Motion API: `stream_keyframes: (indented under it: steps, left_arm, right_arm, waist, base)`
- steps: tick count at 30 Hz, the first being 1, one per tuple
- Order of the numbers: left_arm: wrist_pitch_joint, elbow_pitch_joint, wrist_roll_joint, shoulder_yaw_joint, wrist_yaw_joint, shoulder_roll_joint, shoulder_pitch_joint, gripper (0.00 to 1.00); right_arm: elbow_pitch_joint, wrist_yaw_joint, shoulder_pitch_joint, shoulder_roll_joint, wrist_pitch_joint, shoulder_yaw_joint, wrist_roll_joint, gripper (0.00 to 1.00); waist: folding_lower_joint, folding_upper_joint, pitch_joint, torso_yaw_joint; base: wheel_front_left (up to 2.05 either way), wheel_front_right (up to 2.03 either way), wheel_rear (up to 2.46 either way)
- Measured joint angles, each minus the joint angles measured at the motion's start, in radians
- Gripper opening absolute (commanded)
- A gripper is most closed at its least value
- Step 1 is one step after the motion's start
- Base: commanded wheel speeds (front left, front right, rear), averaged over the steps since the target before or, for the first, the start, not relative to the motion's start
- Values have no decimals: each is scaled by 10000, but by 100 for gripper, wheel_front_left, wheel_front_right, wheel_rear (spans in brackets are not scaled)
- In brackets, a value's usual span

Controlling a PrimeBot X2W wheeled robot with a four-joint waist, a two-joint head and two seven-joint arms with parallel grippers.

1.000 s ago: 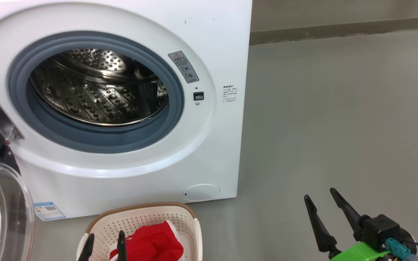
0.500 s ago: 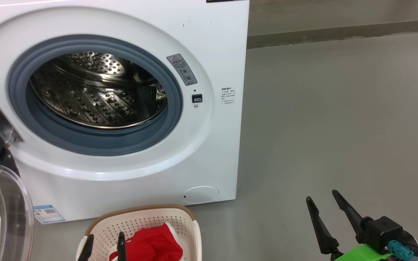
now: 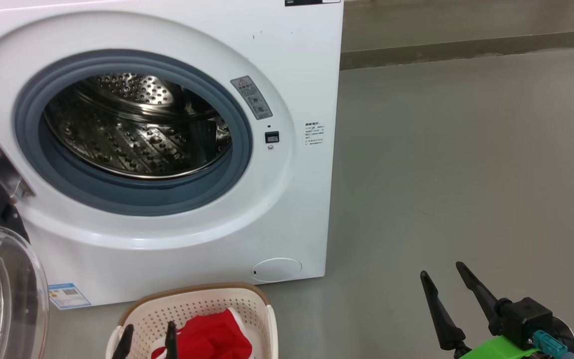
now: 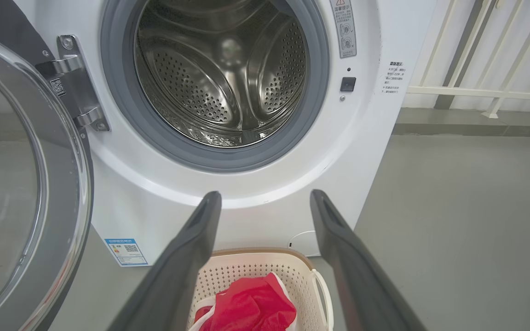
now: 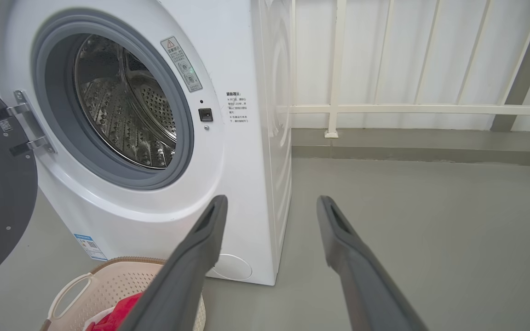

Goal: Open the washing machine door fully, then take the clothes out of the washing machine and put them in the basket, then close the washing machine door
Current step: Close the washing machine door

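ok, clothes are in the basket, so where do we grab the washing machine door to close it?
Washing machine door: pinch its black rim, far from the hinge, left gripper coming from the robot's left. The rim looks thin enough for open jaws; the glass bowl bulges, likely slips.

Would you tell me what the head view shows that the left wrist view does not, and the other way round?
Head view adds: the right gripper, open above the grey floor, with a green part behind its fingers.
Left wrist view adds: a white railing past the washing machine's right side.
Both share: the washing machine with its door swung open at the left, the bare steel drum, the red clothes lying in the basket, and the left gripper, open, by the basket.
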Motion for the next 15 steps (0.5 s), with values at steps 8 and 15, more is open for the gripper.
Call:
stream_keyframes:
  steps: [8, 15]
  left_arm:
    - [2, 33, 0, -46, 31, 48, 0, 100]
    - [0, 35, -6, -67, 31, 82, 0, 100]
  right_arm:
    - [10, -2, 60, 2, -2, -2, 0, 100]
    - [23, -2, 62, 4, -2, 0, 29, 100]
  waist:
    - [0, 0, -27, 25]
    - [0, 0, -48, 50]
  base:
    - [-41, 41, 0]
    - [-142, 142, 0]
